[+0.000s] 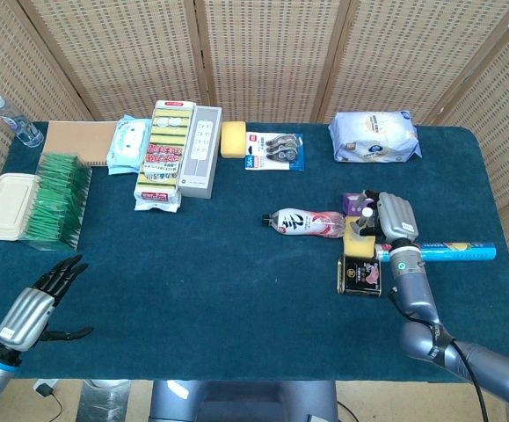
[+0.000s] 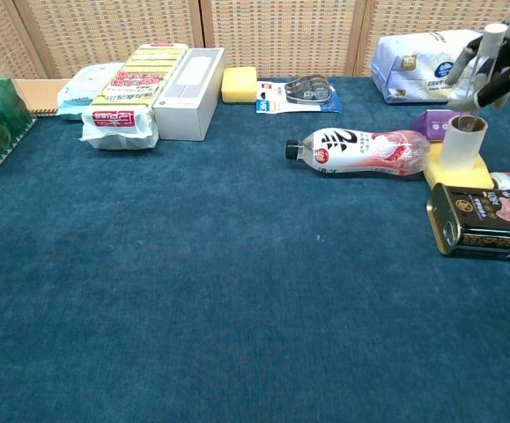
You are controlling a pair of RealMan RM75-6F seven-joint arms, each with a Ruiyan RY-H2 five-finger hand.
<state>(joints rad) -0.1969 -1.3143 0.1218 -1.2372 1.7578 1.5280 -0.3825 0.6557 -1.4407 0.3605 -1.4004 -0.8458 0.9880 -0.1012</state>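
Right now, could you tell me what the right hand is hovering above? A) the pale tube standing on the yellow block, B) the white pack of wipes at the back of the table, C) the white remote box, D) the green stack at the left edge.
A: in the chest view the right hand hangs just over the pale tube, which stands upright on the yellow block beside the dark tin.

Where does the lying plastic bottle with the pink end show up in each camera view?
Head view: the bottle lies right of centre, just left of the right hand.
Chest view: the bottle lies upper right of centre.
Shared landmark: the dark tin nearby.
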